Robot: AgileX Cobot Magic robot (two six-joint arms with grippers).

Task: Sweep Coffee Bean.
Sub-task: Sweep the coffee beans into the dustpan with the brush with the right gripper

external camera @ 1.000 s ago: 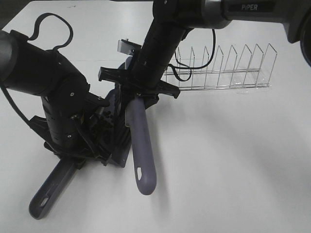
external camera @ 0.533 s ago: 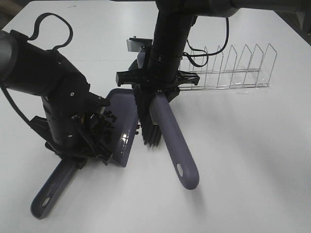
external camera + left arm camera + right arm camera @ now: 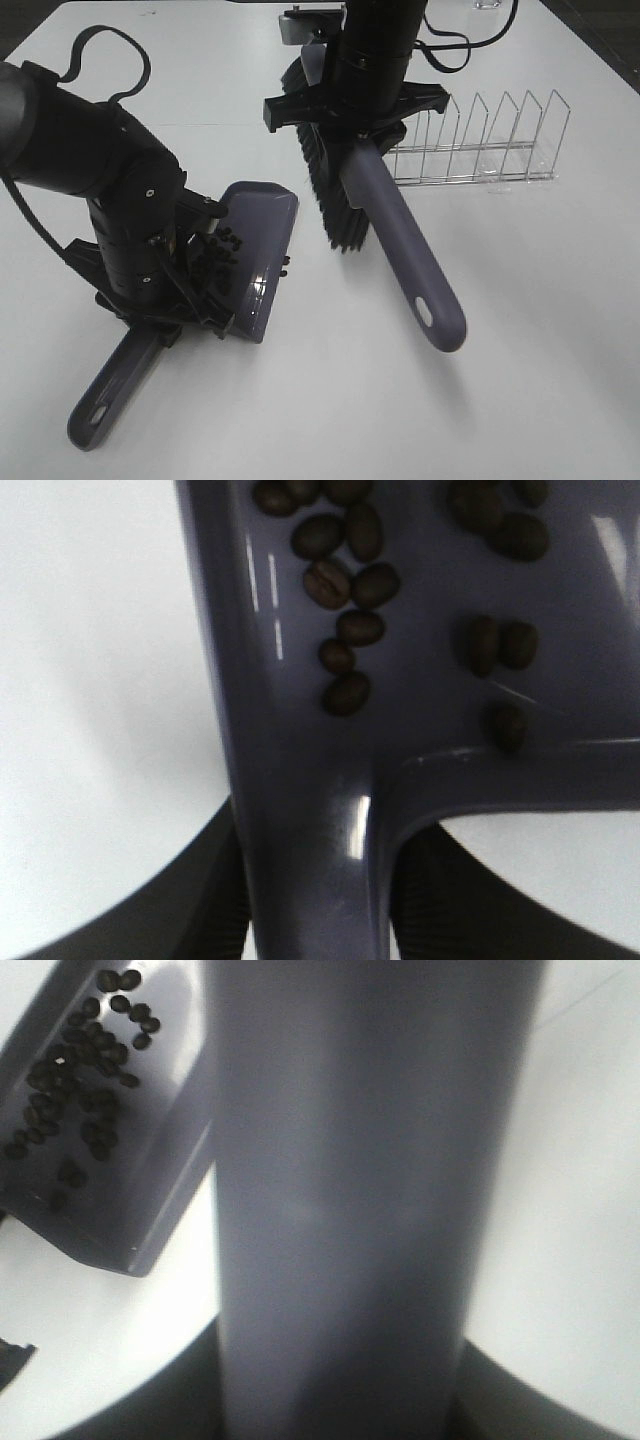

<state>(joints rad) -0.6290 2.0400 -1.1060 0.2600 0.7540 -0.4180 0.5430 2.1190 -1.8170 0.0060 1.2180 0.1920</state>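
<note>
White tabletop (image 3: 520, 330) carries everything, and a clear wire rack (image 3: 480, 140) stands far right, apart from the work. The right gripper (image 3: 355, 110) is clamped on the purple brush (image 3: 400, 250). The bristles hang clear of the table and the handle slants near-right, probably to clear the pan's mouth. The left gripper (image 3: 150, 325) is clamped on the handle of the purple dustpan (image 3: 265, 235) at left, mouth facing the brush, likely so the load cannot roll out. Most coffee beans (image 3: 215, 255) lie inside the pan, and two strays sit on the table just beside its lip. Only the high view shows those strays and the raised bristles. Both wrist views show single beans gathered near the handle's root.
</note>
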